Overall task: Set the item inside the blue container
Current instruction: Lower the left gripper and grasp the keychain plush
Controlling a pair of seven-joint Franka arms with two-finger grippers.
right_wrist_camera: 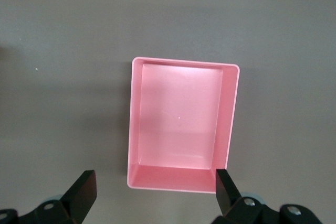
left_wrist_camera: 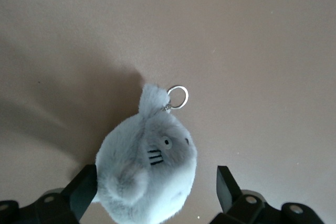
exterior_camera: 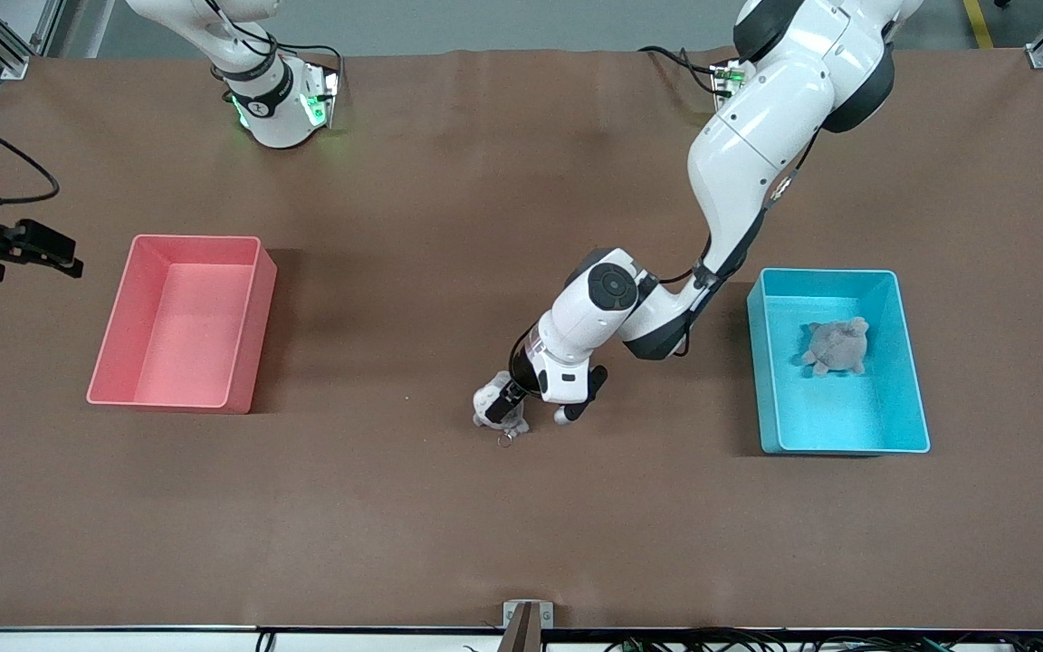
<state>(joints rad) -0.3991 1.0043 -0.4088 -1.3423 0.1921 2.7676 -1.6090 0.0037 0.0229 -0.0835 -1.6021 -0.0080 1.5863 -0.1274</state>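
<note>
A small round grey plush toy (exterior_camera: 488,405) with a metal keyring (exterior_camera: 505,441) lies on the brown table near its middle. My left gripper (exterior_camera: 535,412) is down over it and open. In the left wrist view the plush (left_wrist_camera: 147,166) sits between the two black fingers (left_wrist_camera: 84,190), close against one and apart from the other, with its keyring (left_wrist_camera: 178,97) pointing away. The blue container (exterior_camera: 838,412) stands toward the left arm's end of the table. My right gripper (exterior_camera: 55,256) hangs open and moves above the table's right-arm end, empty in its wrist view (right_wrist_camera: 155,192).
A grey plush turtle (exterior_camera: 837,347) lies inside the blue container. A pink bin (exterior_camera: 250,326) of the same shape stands toward the right arm's end and holds nothing; it shows in the right wrist view (right_wrist_camera: 181,119).
</note>
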